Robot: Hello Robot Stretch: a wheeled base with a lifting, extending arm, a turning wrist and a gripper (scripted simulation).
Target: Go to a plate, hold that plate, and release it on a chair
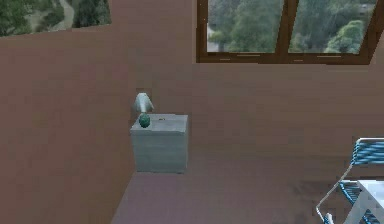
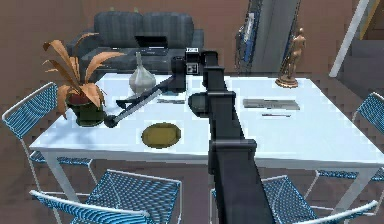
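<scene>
The plate [image 2: 160, 134], an olive disc, lies flat on the white table [image 2: 300, 130], just left of the arm [image 2: 232, 150]; the gripper [image 2: 112, 121] reaches farther left, its tip by the potted plant [image 2: 75, 85], and you cannot tell whether its jaws grip anything; work the tip toward the plate's rim and come in low, since a flat plate offers only its edge; mind the vase [image 2: 142, 72]; a blue chair [image 2: 125, 195] stands close by.
</scene>
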